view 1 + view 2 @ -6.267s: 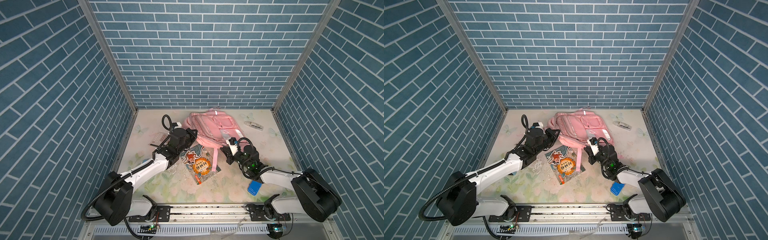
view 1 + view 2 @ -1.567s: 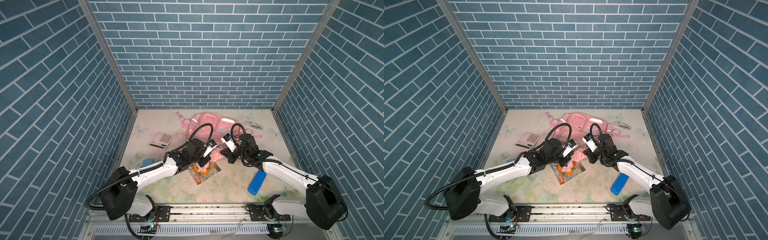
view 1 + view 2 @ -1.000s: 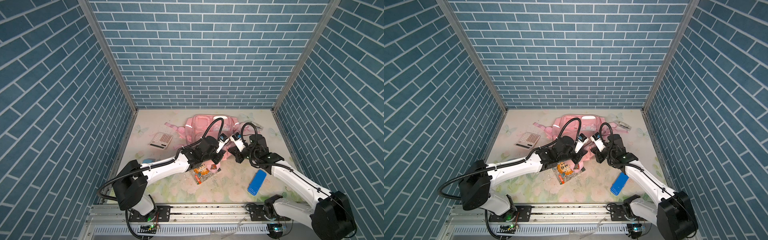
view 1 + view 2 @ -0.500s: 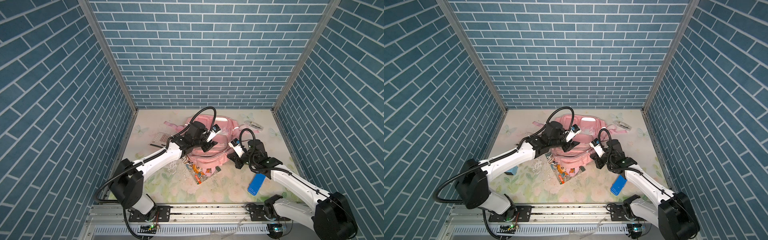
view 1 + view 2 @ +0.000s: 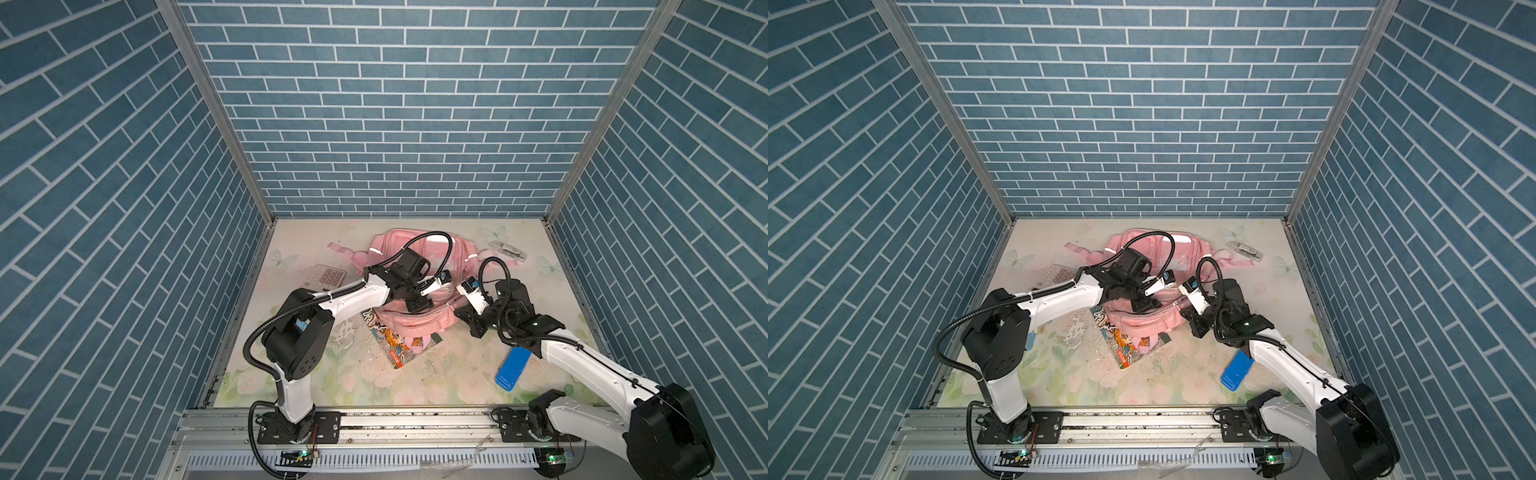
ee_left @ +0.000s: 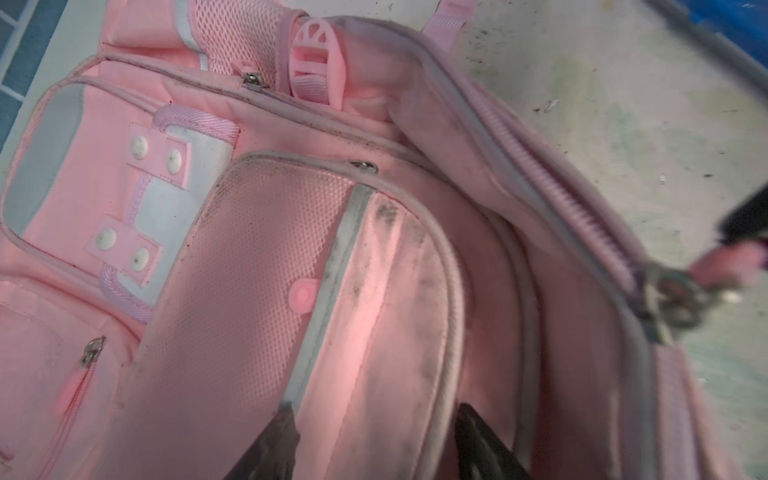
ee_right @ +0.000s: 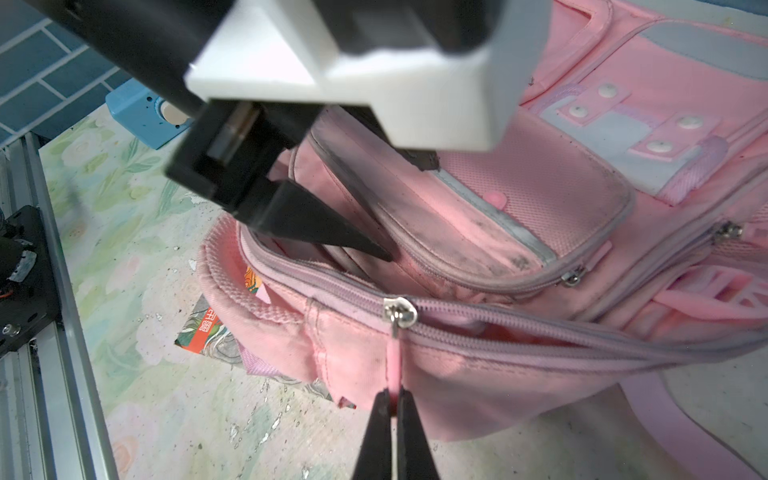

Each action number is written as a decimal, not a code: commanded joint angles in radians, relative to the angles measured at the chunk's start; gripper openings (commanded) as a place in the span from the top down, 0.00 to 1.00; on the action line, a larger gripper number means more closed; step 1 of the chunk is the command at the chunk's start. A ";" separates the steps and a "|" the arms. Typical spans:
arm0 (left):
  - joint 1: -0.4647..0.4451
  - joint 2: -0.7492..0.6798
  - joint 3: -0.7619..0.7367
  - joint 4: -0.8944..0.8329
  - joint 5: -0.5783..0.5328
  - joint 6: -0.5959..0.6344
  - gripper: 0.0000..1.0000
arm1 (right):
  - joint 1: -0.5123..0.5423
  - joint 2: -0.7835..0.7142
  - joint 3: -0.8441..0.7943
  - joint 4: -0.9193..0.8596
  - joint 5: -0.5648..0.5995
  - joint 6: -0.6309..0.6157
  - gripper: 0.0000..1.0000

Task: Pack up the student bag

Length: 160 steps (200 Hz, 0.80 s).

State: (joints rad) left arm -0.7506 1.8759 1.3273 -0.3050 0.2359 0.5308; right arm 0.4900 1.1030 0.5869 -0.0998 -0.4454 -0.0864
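Student bag (image 5: pixel 415 322) lies front-up on the desk (image 5: pixel 457 374), middle toward the back wall. Its near edge overlaps a colourful book (image 5: pixel 395 347).

Handling: soft fabric that slumps and folds. I judge it light, so it will likely drag along rather than resist a zip pull. Best holds are the zip tabs, strap webbing and piped seams; the flat panels offer no bite.

My right pincer (image 7: pixel 394 392) is pressed together on the pink zip tab (image 7: pixel 394 365) of the main compartment. The teeth are parted on one side of the slider (image 7: pixel 400 312).

My left pincer (image 6: pixel 374 411) is spread over the front pocket and holds nothing. It looks well placed to pin the bag down.

Room: bare desk toward the rail. A blue case (image 5: pixel 512 368) lies near my right arm, a calculator (image 5: pixel 328 275) beside the bag. The side walls stand well apart.
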 commanded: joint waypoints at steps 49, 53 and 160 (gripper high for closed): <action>-0.022 0.073 0.111 0.027 -0.141 -0.118 0.95 | -0.003 -0.009 0.024 0.014 0.054 -0.036 1.00; -0.022 0.070 0.113 0.027 -0.131 -0.118 0.96 | -0.002 -0.010 0.024 0.013 0.060 -0.037 1.00; -0.011 -0.073 0.068 0.043 -0.020 -0.154 1.00 | -0.003 -0.017 -0.084 0.238 0.137 -0.017 1.00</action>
State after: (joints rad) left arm -0.7666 1.8931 1.4075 -0.2859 0.1768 0.3950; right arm 0.4854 1.1065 0.5278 0.0380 -0.3153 -0.0853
